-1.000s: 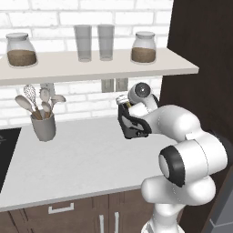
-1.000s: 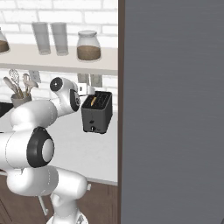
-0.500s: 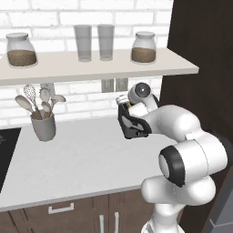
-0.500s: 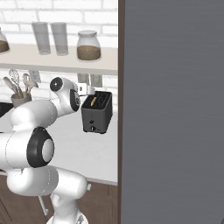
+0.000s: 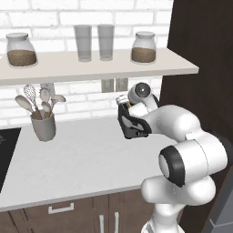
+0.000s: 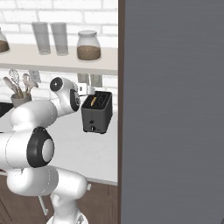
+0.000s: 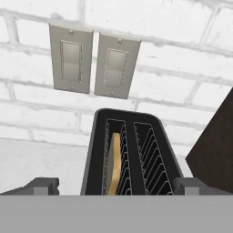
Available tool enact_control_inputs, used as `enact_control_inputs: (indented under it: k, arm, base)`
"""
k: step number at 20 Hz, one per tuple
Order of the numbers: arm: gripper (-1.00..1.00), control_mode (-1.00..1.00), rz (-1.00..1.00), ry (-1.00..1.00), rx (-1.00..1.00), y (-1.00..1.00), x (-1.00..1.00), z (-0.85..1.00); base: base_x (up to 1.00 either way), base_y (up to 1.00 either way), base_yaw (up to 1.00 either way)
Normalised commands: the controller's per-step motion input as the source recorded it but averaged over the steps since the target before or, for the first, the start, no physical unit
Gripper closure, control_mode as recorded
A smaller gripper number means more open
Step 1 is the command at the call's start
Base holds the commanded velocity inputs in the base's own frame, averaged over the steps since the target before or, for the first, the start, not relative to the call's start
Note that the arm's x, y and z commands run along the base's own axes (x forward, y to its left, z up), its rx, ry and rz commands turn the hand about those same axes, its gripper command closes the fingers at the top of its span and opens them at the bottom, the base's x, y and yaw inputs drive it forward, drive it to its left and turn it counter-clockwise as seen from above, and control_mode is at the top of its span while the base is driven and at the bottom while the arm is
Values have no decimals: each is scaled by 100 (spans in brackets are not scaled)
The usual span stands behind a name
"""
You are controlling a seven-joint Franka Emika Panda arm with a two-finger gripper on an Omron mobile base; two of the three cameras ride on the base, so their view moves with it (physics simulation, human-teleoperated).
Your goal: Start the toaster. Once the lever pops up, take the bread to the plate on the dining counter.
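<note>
The black toaster [image 7: 132, 157] stands on the pale worktop against the white brick wall, also seen as the toaster [image 6: 97, 114] and the toaster [image 5: 132, 125], half behind my forearm. A slice of bread [image 7: 115, 164] sits low in its left slot, and its golden edge shows as the bread [image 6: 93, 101]. My gripper [image 7: 117, 186] hovers just above the toaster's near end, open, with one fingertip [image 7: 43, 185] on each side and nothing between them. The plate and the dining counter are out of view.
A grey utensil crock [image 5: 43, 125] stands at the worktop's left, beside a dark cooktop [image 5: 7, 150]. A shelf [image 5: 91, 66] with jars and glasses hangs above. Two light switches [image 7: 91, 63] sit behind the toaster. A tall dark panel [image 6: 170, 109] closes off the right.
</note>
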Motion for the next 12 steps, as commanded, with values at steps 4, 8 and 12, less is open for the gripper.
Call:
enact_control_inputs:
  k: [4, 8, 12]
  arm:
    - [-100, -100, 0, 0, 0, 0, 0, 0]
    - [-100, -100, 0, 0, 0, 0, 0, 0]
    - [-100, -100, 0, 0, 0, 0, 0, 0]
  base:
    - [0, 0, 0]
    - [0, 0, 0]
    - [0, 0, 0]
